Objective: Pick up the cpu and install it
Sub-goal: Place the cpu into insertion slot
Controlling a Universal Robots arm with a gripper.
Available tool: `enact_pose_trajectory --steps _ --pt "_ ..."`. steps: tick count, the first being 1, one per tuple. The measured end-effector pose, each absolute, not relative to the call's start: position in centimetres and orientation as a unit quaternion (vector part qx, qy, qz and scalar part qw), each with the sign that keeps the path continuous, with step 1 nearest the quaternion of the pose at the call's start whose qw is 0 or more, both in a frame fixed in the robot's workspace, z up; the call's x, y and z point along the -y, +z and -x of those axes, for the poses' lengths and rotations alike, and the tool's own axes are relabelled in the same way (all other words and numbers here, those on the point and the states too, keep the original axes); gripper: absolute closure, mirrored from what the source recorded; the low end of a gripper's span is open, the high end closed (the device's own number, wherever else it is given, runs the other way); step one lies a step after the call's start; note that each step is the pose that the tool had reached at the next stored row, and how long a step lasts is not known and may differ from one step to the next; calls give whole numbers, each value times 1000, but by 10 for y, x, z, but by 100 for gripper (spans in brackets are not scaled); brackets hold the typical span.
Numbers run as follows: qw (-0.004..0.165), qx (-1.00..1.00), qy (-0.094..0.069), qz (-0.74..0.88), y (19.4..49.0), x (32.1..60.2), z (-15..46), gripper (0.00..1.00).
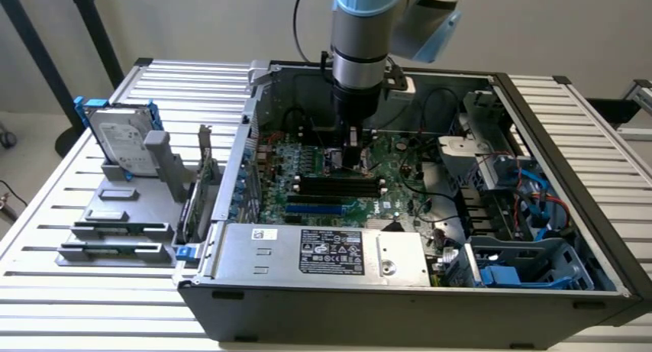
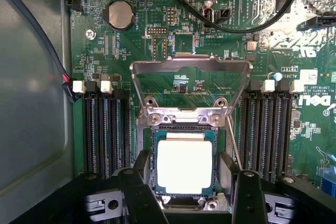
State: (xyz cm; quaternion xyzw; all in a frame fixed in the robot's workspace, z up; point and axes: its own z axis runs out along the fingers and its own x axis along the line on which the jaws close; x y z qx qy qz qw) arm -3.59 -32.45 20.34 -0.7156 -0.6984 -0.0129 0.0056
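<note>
The cpu (image 2: pixel 185 166), a small square chip with a shiny silver top and a green rim, lies flat in the socket on the green motherboard (image 2: pixel 294 82). The socket's metal load frame (image 2: pixel 190 66) is flipped up beyond it. My gripper (image 2: pixel 188 184) hovers right over the chip, open. Its two black fingers (image 2: pixel 137 195) stand on either side of the cpu, with a visible gap on one side. In the exterior view the gripper (image 1: pixel 352 159) reaches down into the open computer case (image 1: pixel 570 130), close to the motherboard (image 1: pixel 337 180).
Black memory slots (image 2: pixel 105 129) flank the socket on both sides, and black cables (image 2: pixel 231 22) loop over the board beyond it. A power supply (image 1: pixel 326 253) sits at the case front. On the exterior view's left, a hard drive in a blue bracket (image 1: pixel 122 142) stands on a grey fixture (image 1: pixel 117 230).
</note>
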Motion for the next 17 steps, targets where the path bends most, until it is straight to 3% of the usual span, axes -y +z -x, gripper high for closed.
enact_pose_trajectory --steps 7,10,12,13,16,17 --pt "7 698 -14 716 212 325 39 37" --pt "8 698 -15 716 216 324 42 46" --pt "9 698 -16 716 217 325 46 58" --pt "9 698 -16 716 217 325 49 58" --pt "10 698 -16 716 217 325 60 76" --pt "10 698 -16 716 217 325 63 76"
